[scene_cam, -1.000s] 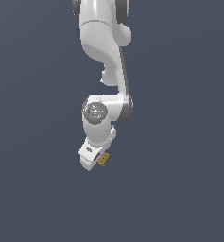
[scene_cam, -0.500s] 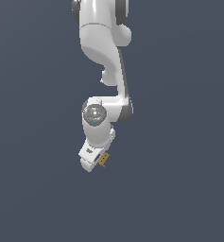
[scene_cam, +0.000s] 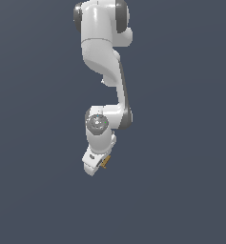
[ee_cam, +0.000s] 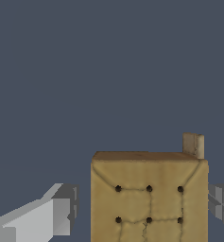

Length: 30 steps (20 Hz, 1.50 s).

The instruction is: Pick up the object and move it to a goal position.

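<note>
The object [ee_cam: 149,198] is a flat tan-brown block with a grid of dark dots on its face and a small stub at one corner. In the wrist view it lies between my two fingers [ee_cam: 42,217], with a clear gap between the left finger [ee_cam: 219,201] and its left side. My gripper [ee_cam: 142,208] is open around it. In the exterior view the white gripper [scene_cam: 97,164] hangs below the arm, tilted, with the object [scene_cam: 105,162] showing as a small tan sliver at its tip on the exterior view's right.
Only a uniform dark grey-blue background shows around the arm [scene_cam: 105,57] in both views. No table edge, goal marker or other object is visible.
</note>
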Motion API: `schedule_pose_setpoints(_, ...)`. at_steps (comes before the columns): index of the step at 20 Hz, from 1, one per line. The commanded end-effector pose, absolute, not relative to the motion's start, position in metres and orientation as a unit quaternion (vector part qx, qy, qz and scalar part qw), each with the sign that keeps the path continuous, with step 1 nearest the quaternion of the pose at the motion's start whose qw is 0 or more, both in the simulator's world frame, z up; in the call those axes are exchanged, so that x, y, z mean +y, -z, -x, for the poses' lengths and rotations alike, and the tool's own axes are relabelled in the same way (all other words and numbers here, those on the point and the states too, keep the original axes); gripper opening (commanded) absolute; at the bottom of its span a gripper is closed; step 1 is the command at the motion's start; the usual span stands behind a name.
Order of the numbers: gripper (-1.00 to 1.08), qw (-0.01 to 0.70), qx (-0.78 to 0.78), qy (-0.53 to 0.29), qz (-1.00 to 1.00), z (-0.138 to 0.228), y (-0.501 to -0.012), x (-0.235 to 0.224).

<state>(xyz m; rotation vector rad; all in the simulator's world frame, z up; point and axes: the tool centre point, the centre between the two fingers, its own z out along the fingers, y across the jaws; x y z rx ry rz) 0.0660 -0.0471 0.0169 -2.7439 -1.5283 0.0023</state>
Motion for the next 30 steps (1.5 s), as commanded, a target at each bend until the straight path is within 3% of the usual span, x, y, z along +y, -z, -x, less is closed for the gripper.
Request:
schedule_pose_setpoints(1,1.00,0.000,-0.487,0.000,0.874,-0.067,-0.011,-0.047)
schedule_pose_setpoints(4,1.00,0.000,-0.487,0.000,0.874,-0.068,-0.011,-0.047)
schedule_pose_setpoints(5,-1.00,0.000,-0.487,0.000,0.874,-0.068,-0.011,-0.047)
schedule_pose_setpoints(20,-1.00,0.000,-0.487,0.000,0.874,-0.068,-0.019,-0.051)
schedule_pose_setpoints(30,-1.00,0.000,-0.487,0.000,0.873,-0.071,-0.089,-0.081)
